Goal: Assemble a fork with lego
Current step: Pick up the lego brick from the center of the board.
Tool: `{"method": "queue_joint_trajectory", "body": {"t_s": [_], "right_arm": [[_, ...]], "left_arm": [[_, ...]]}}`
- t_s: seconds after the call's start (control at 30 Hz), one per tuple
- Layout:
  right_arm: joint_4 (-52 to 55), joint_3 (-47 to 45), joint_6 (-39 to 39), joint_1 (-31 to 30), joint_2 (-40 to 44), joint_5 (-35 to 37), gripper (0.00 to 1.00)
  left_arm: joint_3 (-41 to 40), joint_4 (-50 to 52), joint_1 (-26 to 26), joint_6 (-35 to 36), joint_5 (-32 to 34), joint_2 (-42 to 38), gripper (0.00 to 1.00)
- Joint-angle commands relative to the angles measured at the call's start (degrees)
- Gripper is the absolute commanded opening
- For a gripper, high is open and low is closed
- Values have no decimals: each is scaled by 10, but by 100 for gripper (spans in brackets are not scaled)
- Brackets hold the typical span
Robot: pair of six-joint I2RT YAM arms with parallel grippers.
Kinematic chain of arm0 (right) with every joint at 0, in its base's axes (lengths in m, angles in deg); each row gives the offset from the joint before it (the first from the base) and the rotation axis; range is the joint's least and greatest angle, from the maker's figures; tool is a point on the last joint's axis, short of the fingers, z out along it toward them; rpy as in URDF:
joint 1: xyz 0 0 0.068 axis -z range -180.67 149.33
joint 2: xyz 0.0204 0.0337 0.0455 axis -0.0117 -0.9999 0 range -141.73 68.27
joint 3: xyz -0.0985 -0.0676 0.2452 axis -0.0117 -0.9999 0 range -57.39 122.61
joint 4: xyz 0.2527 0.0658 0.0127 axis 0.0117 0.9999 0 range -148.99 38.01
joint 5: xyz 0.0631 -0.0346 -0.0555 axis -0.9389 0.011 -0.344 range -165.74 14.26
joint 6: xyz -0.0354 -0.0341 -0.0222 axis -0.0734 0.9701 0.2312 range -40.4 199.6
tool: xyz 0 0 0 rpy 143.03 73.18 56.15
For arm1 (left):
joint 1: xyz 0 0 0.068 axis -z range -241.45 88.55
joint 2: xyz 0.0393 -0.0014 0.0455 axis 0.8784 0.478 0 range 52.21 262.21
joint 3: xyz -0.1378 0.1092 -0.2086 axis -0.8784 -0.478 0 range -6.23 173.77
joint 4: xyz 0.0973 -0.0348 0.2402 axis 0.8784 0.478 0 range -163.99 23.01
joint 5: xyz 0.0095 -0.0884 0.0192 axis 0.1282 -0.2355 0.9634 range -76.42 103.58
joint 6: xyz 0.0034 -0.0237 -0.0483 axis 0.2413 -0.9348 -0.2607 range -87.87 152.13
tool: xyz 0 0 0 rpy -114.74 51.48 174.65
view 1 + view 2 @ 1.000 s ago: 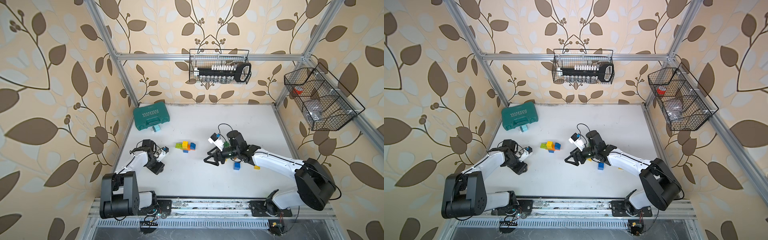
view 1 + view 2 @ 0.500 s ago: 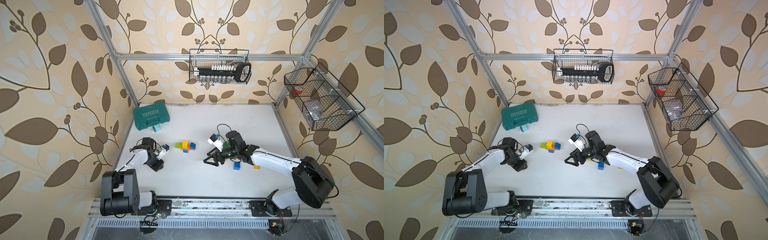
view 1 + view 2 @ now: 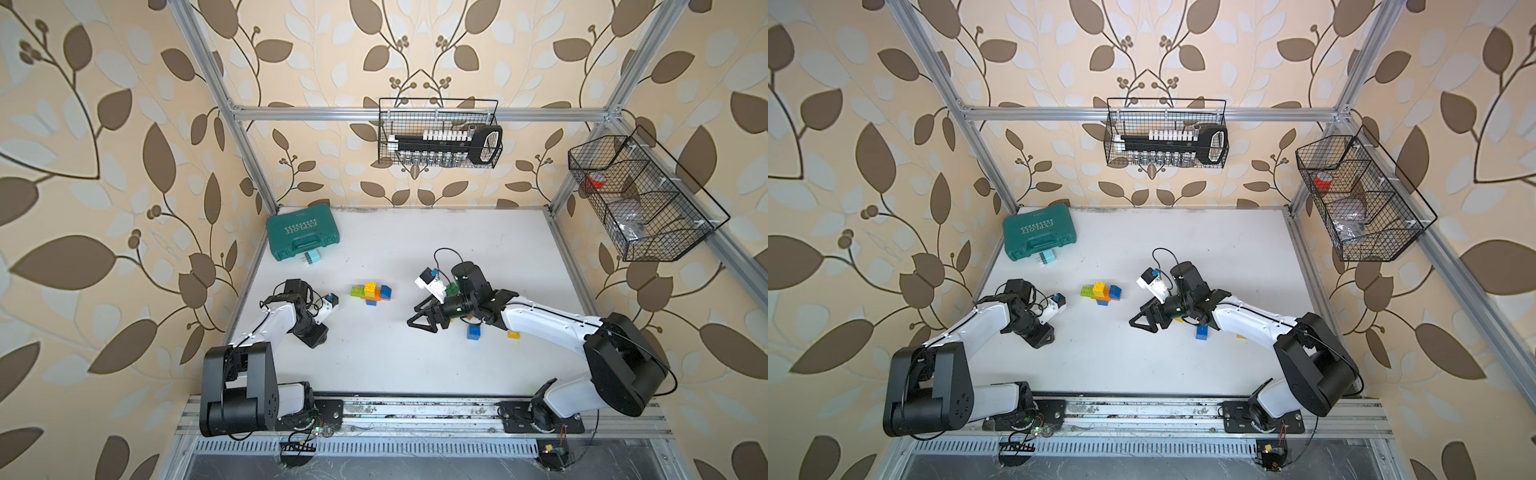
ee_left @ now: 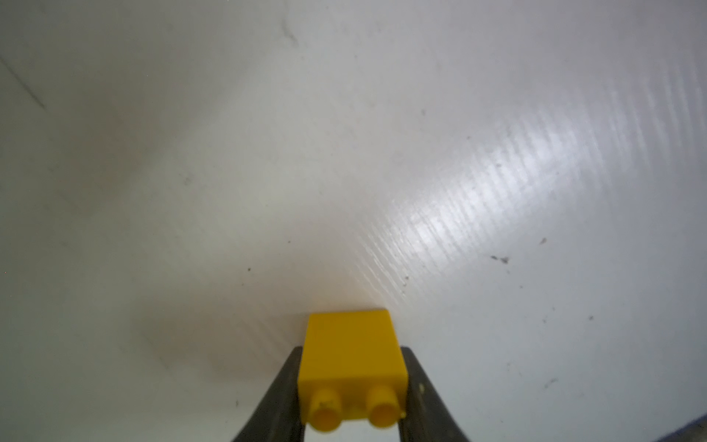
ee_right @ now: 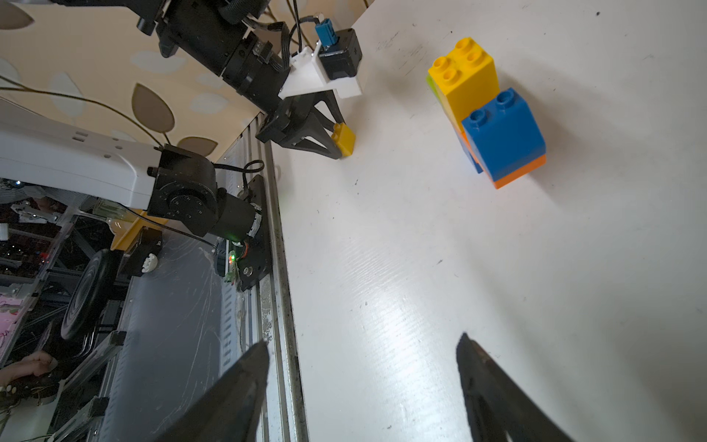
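Left fingers (image 4: 277, 394) are clamped on the two side faces of a small yellow brick (image 4: 350, 356). Its studs point back at my wrist camera, so the hollow underside leads. I judge that a useful hold, since the brick can be pressed straight onto another brick's studs without regripping. In the right wrist view the same brick (image 5: 343, 138) sits at the fingertips, low over the bench (image 3: 415, 365) near its left edge. I cannot tell whether it is touching the surface.

Right fingers (image 5: 493, 390) are spread wide with nothing between them, hanging over bare bench. They point toward the partial build (image 3: 371, 292), a cluster of yellow, blue, orange and green bricks near the middle of the bench. I read that arm as parked ready to steady the cluster when the yellow brick arrives.

Beside the right arm lie a loose blue brick (image 3: 473, 331) and another loose yellow brick (image 3: 513, 333), within easy reach as stock. The fork looks far from finished. My held brick is well apart from the cluster, so it will have to be carried across and lined up.
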Motion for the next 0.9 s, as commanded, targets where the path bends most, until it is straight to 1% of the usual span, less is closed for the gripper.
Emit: {"method": "queue_joint_trajectory", "body": {"t_s": [0.0, 0.17, 0.2, 0.27, 0.33, 0.4, 0.5, 0.53, 0.57, 0.6, 0.7, 0.77, 0.8, 0.83, 0.87], "right_arm": [[5, 14, -4, 2, -13, -6, 79], [14, 18, -9, 5, -22, 7, 79], [14, 19, -16, 7, -24, 12, 79], [2, 13, -40, 16, -24, 32, 80], [-28, 1, -77, 33, -23, 20, 82], [-28, 9, -101, 46, -31, -15, 84], [1, 28, -115, 48, -47, -14, 87], [11, 30, -116, 47, -47, -1, 95], [22, 33, -117, 45, -46, 11, 99], [51, 43, -115, 44, -50, 16, 99], [162, 98, -120, 30, -69, 67, 99], [173, 105, -147, 18, -64, 98, 99], [175, 104, -160, 6, -53, 138, 99], [160, 94, -164, -4, -36, 155, 99], [136, 80, -177, -7, -22, 146, 99]], "left_arm": [[2, 7, -8, 10, 1, -5, 31], [11, 16, -8, 18, -9, -1, 18], [16, 19, -8, 20, -10, -3, 13], [32, 29, -8, 23, -20, -9, 5], [56, 42, -7, 23, -39, -15, 0], [76, 51, 1, 24, -46, -22, 0], [108, 66, 24, 24, -50, -31, 0], [117, 71, 30, 23, -52, -38, 0], [125, 75, 35, 24, -53, -41, 0], [131, 76, 43, 22, -51, -47, 0], [141, 70, 59, 8, -49, -63, 0], [139, 62, 73, 6, -46, -72, 0], [139, 58, 80, 6, -41, -75, 0], [139, 54, 85, 6, -37, -78, 0], [140, 51, 90, 8, -36, -82, 0]]}}
